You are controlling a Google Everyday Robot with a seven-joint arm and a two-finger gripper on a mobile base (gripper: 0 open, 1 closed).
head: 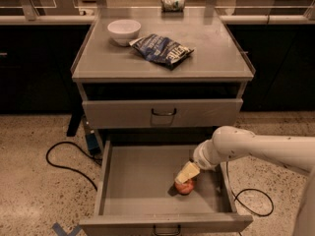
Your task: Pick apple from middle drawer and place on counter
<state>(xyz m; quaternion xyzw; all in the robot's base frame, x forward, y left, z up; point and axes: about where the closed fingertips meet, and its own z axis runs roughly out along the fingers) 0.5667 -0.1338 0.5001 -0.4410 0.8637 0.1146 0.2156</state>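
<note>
One apple (186, 187), right-centre floor of open middle drawer (140, 178); gripper (187, 171) directly over it, grip state indiscernible. Likely light, firm, smooth-skinned; rolls readily, bruises under pressure. Best taken across widest girth.

1. Dim, warm light falls from overhead on the counter (206, 58), leaving a soft sheen near its back edge.
2. Just beneath the counter, the recess is in black shadow.
3. Further below the counter, the gripper (187, 173) hangs over the apple (185, 187), and a small dark shadow lies to the apple's left.
</note>
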